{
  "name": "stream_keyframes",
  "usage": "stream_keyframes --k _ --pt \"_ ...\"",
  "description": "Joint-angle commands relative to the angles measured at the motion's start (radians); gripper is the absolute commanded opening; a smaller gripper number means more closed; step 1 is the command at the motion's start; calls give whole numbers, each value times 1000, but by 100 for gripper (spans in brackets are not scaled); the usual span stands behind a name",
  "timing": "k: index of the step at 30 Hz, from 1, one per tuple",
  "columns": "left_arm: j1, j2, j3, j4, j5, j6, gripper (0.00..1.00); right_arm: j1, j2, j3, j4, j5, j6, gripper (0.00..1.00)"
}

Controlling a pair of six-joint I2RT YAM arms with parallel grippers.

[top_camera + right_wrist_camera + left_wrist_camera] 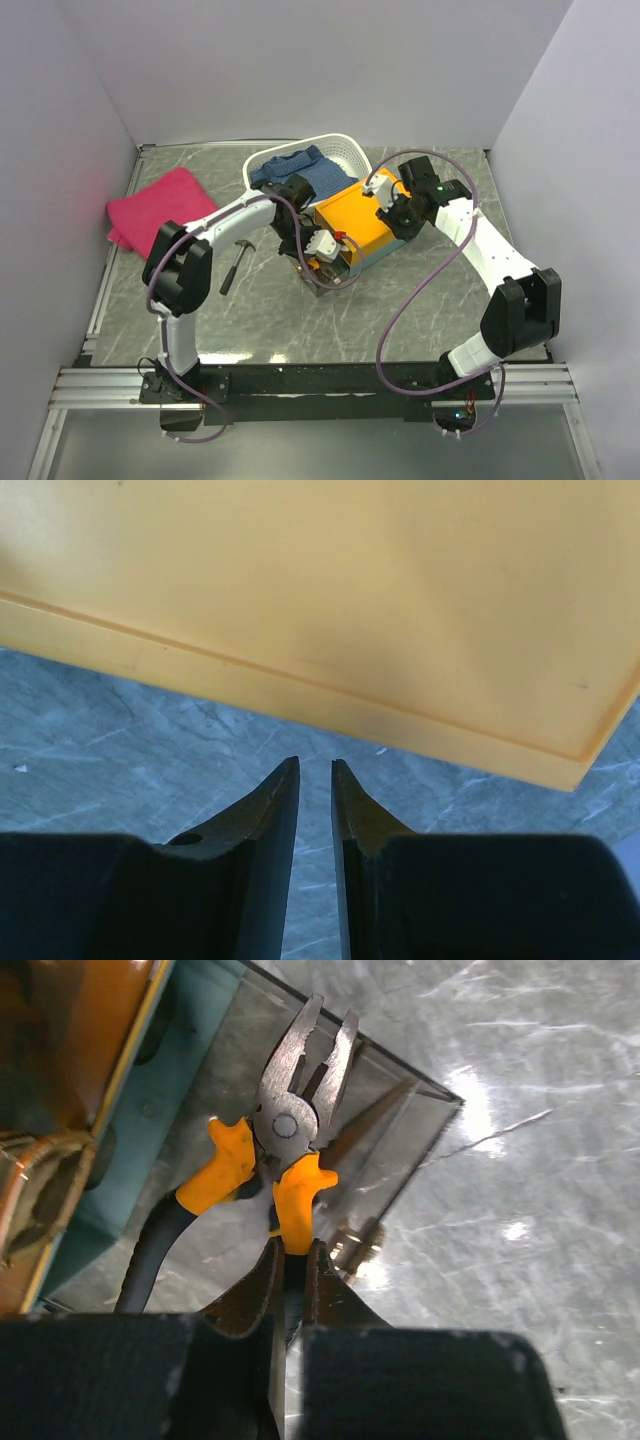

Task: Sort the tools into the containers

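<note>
Pliers [287, 1130] in left tool [295, 1255], over clear drawer [398, 1145] corner

Box [355, 222] at centre of table [300, 320]; basket [345, 150] touching it behind, cloth [300, 170] inside. Drawer [400, 1130] projects from the box's near-left end, pliers [290, 1130] over it. Hammer [235, 265] left of box; towel [160, 205] farther left, behind.

You are in a lab test cell: plain white walls [300, 60] box in the marbled table [300, 320], aluminium rails [100, 385] along its near edge
</note>
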Motion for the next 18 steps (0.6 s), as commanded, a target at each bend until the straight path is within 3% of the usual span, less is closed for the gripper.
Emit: stream_keyframes --k 1,4,9,14,18 --pt "-9 31 75 -35 -15 27 15 -18 -57 -18 17 -5 -10 27" --pt "-12 40 79 -3 -29 -7 40 -23 -56 -20 18 -8 -10 27" --pt "-11 -26 20 63 -6 -45 68 -27 -37 0 14 -16 -11 27" --pt "14 -138 -69 192 72 -173 69 -29 -8 42 12 -17 -8 27" --pt "15 -137 -89 129 95 -131 65 -29 7 51 7 -22 -11 27"
